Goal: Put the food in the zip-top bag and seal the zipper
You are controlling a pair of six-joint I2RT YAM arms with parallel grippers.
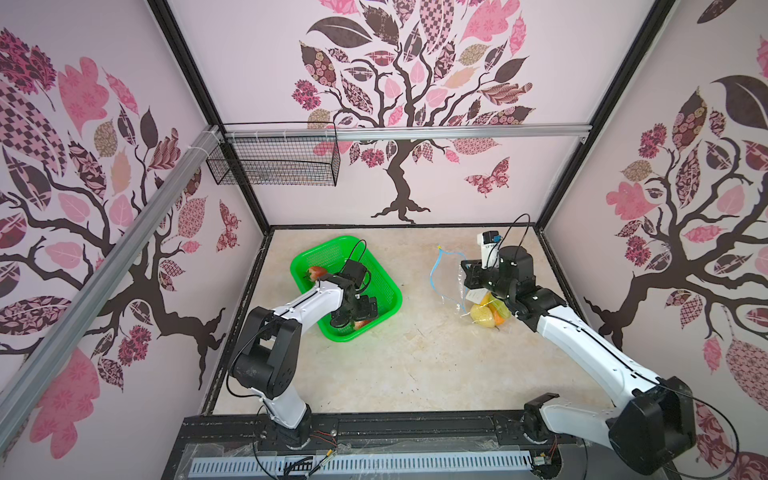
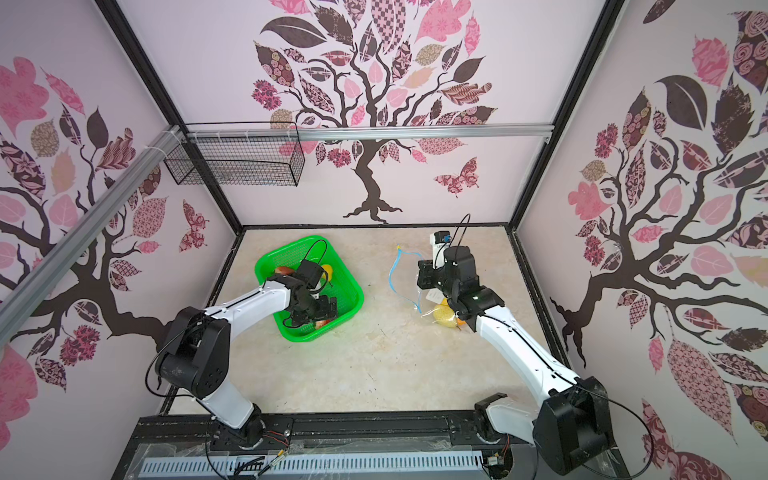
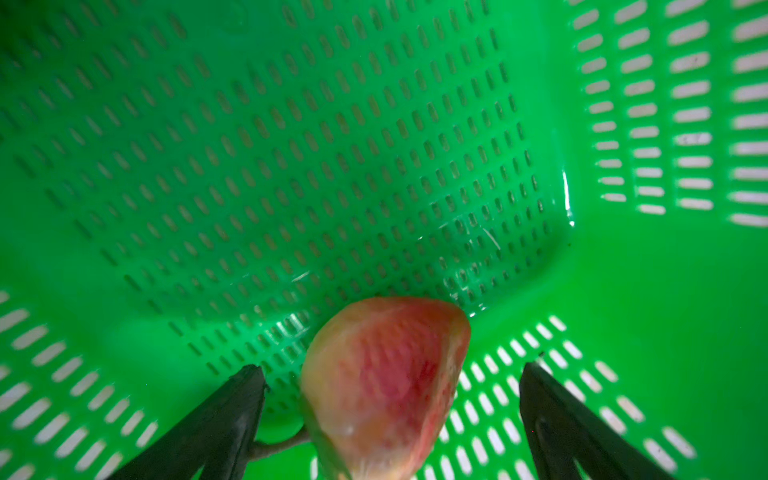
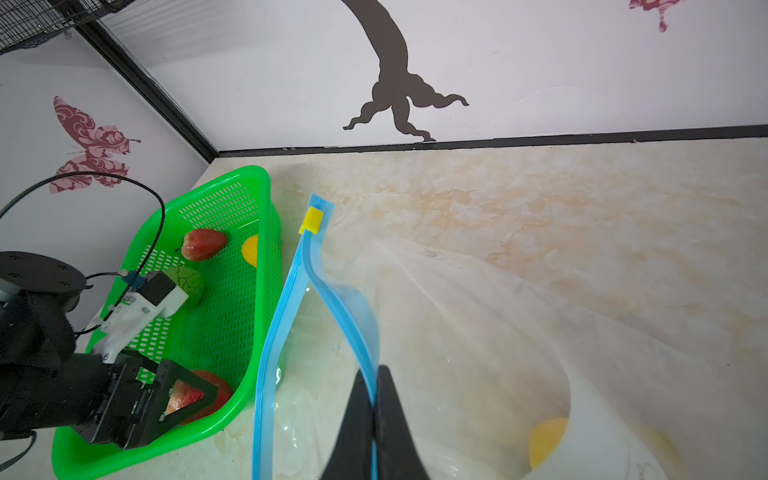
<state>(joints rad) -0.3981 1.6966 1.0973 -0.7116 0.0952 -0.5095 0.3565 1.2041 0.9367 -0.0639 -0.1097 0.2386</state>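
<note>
Right now I count four pieces of food in the green basket (image 4: 266,187): a far strawberry (image 4: 203,244), a near strawberry (image 3: 382,386), one green piece (image 4: 189,282) and one lemon (image 4: 250,249). The single zip-top bag (image 4: 478,332), lying right of the basket, holds two yellow pieces (image 1: 483,314) and one orange piece (image 1: 503,320). My left gripper (image 3: 390,369) sits spread wide in the basket's near corner, straddling the near strawberry without gripping it. My right gripper (image 4: 376,374) pinches the bag's blue zipper (image 4: 286,307) tight beside the basket.
</note>
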